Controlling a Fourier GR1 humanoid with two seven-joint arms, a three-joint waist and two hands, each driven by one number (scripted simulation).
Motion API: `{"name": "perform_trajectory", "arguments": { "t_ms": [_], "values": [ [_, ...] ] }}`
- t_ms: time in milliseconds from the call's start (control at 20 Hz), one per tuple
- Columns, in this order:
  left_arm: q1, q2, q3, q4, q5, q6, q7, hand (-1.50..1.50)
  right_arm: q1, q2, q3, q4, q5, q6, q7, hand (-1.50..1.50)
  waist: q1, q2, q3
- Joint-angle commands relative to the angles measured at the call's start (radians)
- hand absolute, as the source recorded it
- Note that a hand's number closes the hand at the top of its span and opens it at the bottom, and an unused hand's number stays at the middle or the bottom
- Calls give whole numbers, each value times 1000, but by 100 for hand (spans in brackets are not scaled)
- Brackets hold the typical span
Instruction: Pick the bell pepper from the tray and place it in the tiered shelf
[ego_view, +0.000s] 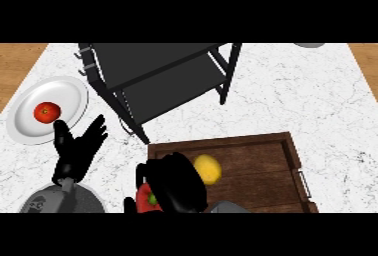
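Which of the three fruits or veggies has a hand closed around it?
The red bell pepper at the wooden tray's left edge, under the right hand; tomato and lemon lie untouched.

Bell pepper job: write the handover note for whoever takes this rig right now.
Right hand: fingers curled round the red bell pepper, at the left end of the wooden tray. Whether the pepper is lifted off the tray cannot be told.
Left hand: open, fingers up, holding nothing, resting left of the tray near the white plate with a tomato.
Yellow lemon lies in the tray beside the right hand.
Black tiered shelf stands beyond the tray; no pepper in it.
Done: pepper grasped.
Left: carry it to the shelf, set it on a tier, release.
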Motion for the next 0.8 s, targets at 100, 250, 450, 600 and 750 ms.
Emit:
{"name": "perform_trajectory", "arguments": {
  "t_ms": [100,250,450,600,750],
  "values": [
    [51,3,22,-28,4,13,-2,0,-145,3,-1,-324,-28,37,184,150,-58,-12,-1],
    [-8,-25,41,69,-13,34,-40,0,-236,3,-71,-426,-64,63,319,150,-73,-7,-2],
    [24,17,62,24,13,-19,-18,0,-387,3,-211,-504,-160,143,466,150,-68,-7,-2],
    [89,23,54,-36,1,-23,-35,0,-517,2,-385,-402,-216,202,447,150,-58,-6,-2],
    [14,-13,36,-8,-20,4,-5,0,-655,2,-422,-276,-259,128,496,150,-59,-5,-2]
  ]
}}
